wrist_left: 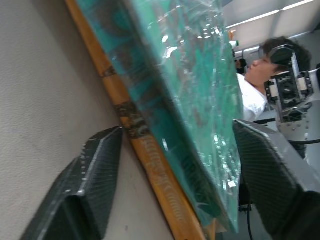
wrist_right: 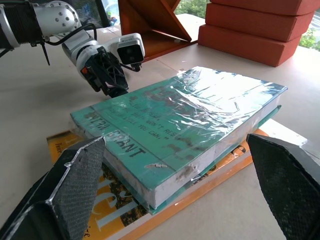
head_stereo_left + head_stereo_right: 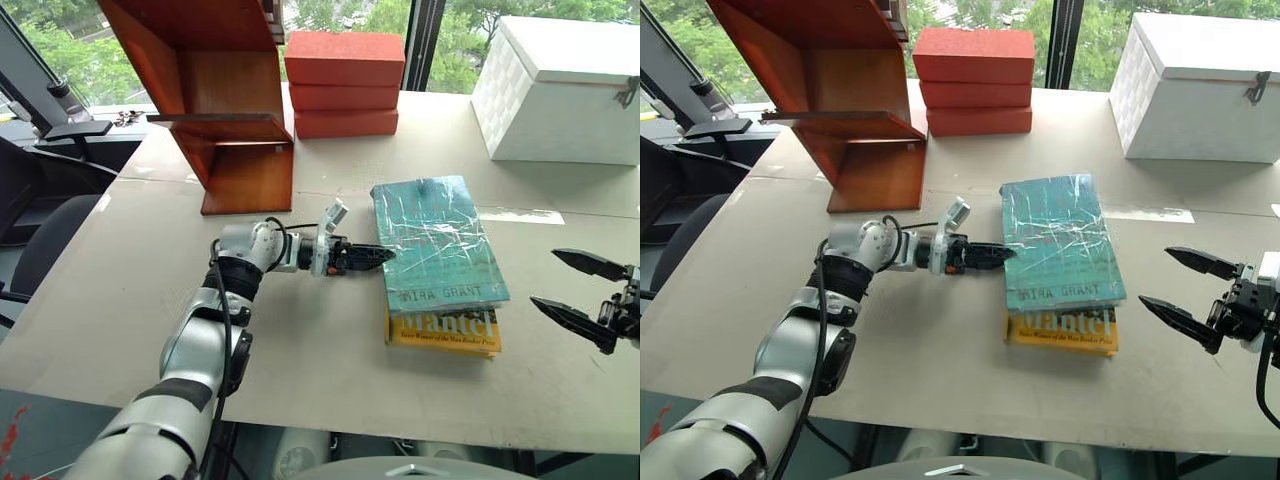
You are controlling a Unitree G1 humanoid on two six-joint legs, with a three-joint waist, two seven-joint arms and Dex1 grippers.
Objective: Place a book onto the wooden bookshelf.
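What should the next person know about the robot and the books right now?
Left pincer: open, fingers either side of the teal Mira Grant book's edge, not closed on it.
Right pincer: open, holding nothing, beside the books.
The teal book lies on the yellow Mantel book on the table.
The wooden bookshelf stands at the table's far left.
Done: nothing shelved.
Left: grip, lift, place on the shelf.

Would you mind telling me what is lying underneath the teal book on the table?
A yellow book lies under the teal book. Only its front strip with large lettering and a side edge show; the rest of its cover is hidden beneath the teal one.
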